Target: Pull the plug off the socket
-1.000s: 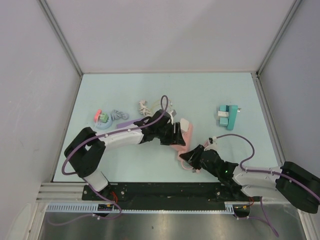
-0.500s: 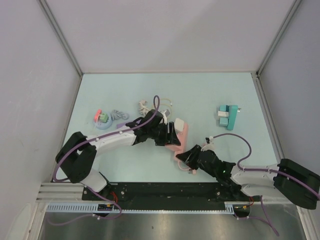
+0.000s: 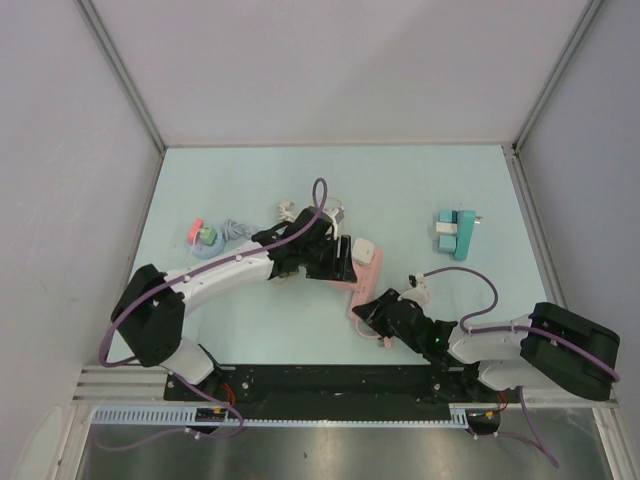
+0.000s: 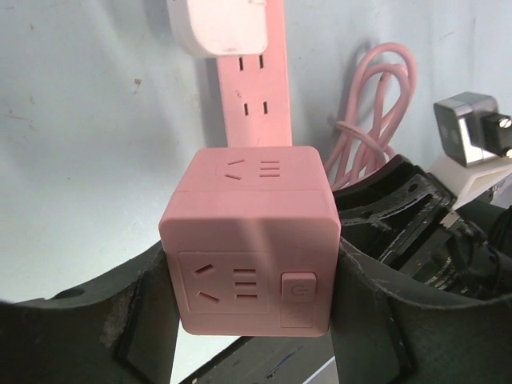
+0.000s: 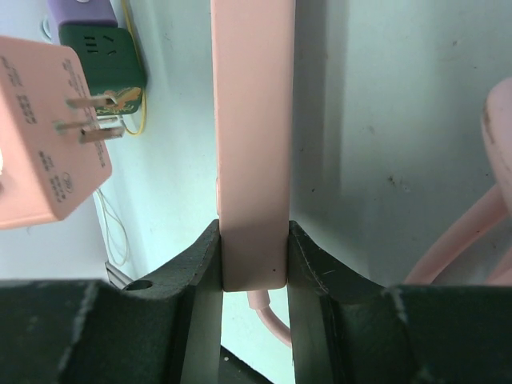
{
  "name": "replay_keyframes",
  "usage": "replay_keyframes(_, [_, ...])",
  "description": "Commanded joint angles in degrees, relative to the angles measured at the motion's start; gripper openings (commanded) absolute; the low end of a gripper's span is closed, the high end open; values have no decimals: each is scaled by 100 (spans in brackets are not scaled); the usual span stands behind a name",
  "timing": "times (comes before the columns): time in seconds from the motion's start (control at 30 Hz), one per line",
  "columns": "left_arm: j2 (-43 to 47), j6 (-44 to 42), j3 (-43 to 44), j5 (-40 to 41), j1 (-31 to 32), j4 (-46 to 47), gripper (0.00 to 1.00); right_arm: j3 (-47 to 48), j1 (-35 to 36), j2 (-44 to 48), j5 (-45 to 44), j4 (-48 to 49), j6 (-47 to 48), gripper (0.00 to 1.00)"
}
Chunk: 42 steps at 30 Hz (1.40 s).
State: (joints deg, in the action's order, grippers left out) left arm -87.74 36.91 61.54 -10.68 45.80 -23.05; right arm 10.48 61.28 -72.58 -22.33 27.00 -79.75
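Left arm stretched to mid-desk; left hand clamps pink cube plug, prongs free. Right hand, low, pinches socket strip end.

table top: pale mint, matte, evenly lit (soft shadows only); faint scuffs and dark specks show in the wrist views. far wall: plain light grey panel, unmarked. left wall and right wall: same grey finish. left post and right post: aluminium profile, meeting the table at its far corners. near edge: black base plate across the table's width, white slotted duct just beyond it, then a brushed steel surface nearest the camera.
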Motion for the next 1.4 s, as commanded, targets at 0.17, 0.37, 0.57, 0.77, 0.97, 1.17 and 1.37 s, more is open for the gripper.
replay_keyframes(0.17, [749, -148, -212, 65, -492, 108, 0, -547, -19, 585, -395, -1241, 328, 0])
replay_keyframes(0.37, [698, -184, -64, 145, -932, 336, 3, -644, -10, 1070, -369, -1391, 460, 0])
replay_keyframes(0.57, [-66, -368, 578, -153, -1240, 695, 10, -758, -10, 1412, -281, -1364, 688, 0])
replay_keyframes(0.77, [-1209, -448, 1632, -549, -1249, 985, 15, -828, -2, 1896, -272, -1505, 802, 2])
replay_keyframes(0.97, [-2377, -430, 2608, -716, -1249, 1180, 21, -828, -2, 2239, -263, -1707, 882, 3])
replay_keyframes(1.17, [-3396, -219, 3329, -1155, -1258, 1698, 24, -846, -2, 2371, -272, -1883, 864, 4])
replay_keyframes(1.37, [-3934, -17, 3804, -1367, -1258, 1795, 50, -802, 7, 2538, -272, -2050, 891, 3])
